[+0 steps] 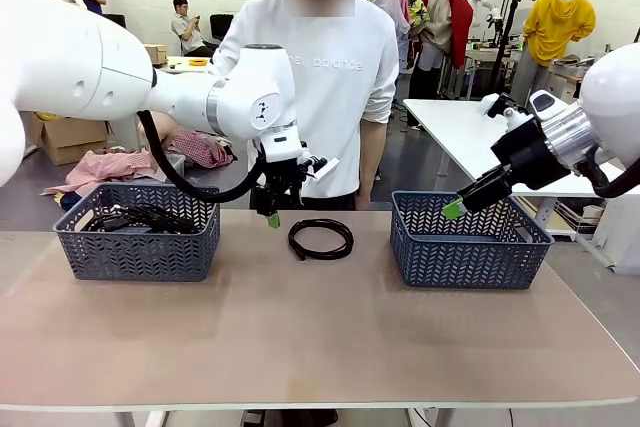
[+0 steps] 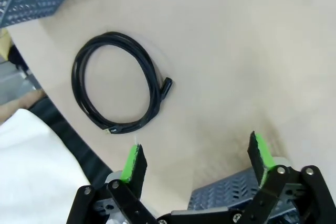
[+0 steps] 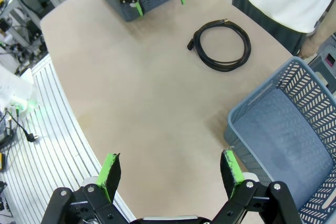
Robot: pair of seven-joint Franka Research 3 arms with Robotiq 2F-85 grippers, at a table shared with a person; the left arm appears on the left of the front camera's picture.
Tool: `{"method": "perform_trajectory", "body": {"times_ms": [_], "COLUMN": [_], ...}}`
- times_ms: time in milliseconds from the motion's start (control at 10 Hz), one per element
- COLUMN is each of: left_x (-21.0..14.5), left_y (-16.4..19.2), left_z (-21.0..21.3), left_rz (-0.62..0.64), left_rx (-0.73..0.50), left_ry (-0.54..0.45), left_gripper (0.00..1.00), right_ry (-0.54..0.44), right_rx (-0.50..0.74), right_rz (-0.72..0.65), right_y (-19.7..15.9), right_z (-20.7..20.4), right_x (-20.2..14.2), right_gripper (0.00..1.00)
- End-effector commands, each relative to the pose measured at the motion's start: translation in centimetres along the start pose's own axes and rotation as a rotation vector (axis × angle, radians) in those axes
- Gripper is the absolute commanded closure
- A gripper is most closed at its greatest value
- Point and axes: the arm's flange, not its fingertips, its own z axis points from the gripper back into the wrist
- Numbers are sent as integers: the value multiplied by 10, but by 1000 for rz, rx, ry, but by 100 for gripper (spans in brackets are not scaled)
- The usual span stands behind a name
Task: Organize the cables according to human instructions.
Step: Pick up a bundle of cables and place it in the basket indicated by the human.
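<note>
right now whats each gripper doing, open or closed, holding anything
Left gripper: open, holding nothing, poised above the table near the coiled cable.
Right gripper: open, holding nothing, by the right basket.

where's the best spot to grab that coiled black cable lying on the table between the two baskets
Probably the bundled rim of the thin black rubber-coated coiled cable, coming straight down from above. It lies flat on the tan table, so one finger would go inside the open ring and one outside, pinching across the strands. The side away from the loose plug end looks tidiest. The open left gripper hovers just beside it.
</note>
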Motion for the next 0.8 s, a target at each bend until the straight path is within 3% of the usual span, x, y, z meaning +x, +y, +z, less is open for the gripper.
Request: {"method": "perform_trajectory", "body": {"times_ms": [0, 500, 700], "left_x": [3, 7, 5], "left_y": [-7, -1, 10], "left_z": [-4, -5, -32], "left_rz": [-15, -10, -116], "left_rx": [-15, -10, 3], "left_ry": [-13, -14, -11], "left_gripper": [0, 0, 0], "right_ry": [-29, -29, -29], "right_rx": [22, 22, 22], "right_rz": [15, 15, 15], "right_y": [-3, -3, -3], "right_z": [-3, -3, -3], "right_x": [-1, -1, -1], "right_gripper": [0, 0, 0]}}
